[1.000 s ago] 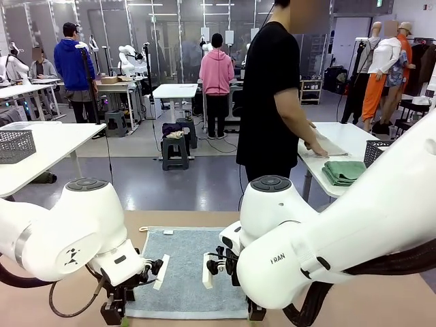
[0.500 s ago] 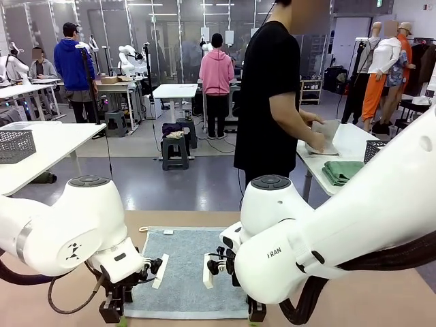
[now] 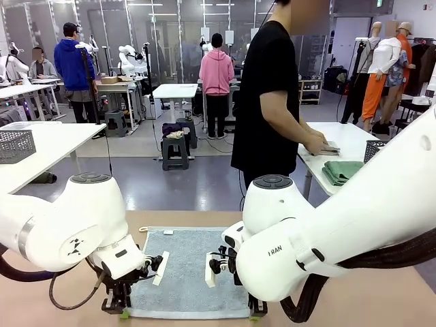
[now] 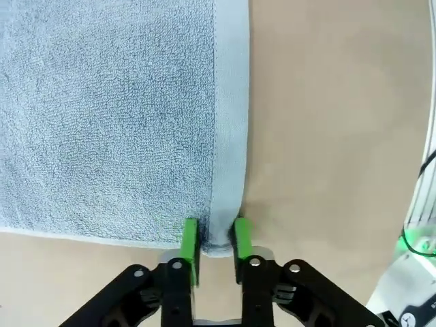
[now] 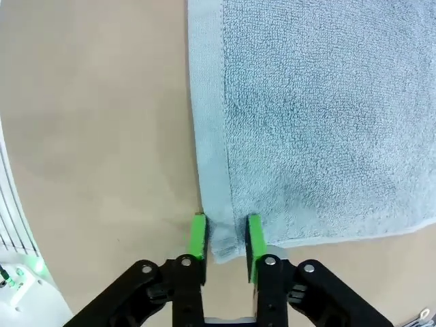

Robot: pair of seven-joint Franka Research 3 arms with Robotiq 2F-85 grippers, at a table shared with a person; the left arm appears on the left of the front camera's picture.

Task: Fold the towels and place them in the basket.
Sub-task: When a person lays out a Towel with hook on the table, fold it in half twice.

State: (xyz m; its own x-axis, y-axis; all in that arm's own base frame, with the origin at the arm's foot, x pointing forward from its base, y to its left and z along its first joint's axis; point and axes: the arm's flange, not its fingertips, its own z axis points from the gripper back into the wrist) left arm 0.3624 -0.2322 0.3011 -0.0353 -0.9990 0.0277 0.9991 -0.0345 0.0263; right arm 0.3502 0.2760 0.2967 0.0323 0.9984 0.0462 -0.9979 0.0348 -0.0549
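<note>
At towel (image 3: 184,269) corners, left pincer (image 4: 214,235), right pincer (image 5: 225,235) clamp (basket (image 3: 376,153) interior hidden).

Green folded cloths (image 3: 344,172) lie on a white side table (image 3: 351,133) beside a person (image 3: 269,88).

A large, bright hall with a smooth grey floor (image 3: 197,180). Ceiling strip lights (image 3: 146,5) run towards glass partitions (image 3: 170,30) at 12 o'clock. A tan table (image 3: 20,306) fills 6 o'clock. A long white table (image 3: 48,143) stands at 9 o'clock and another white table (image 3: 351,133) at 3 o'clock. A small white table (image 3: 174,90) sits at 12 o'clock, with a grey stool (image 3: 175,151) just before it. Farther off, a person in blue (image 3: 73,65) stands at 10 o'clock and a person in pink (image 3: 216,71) at 12.
</note>
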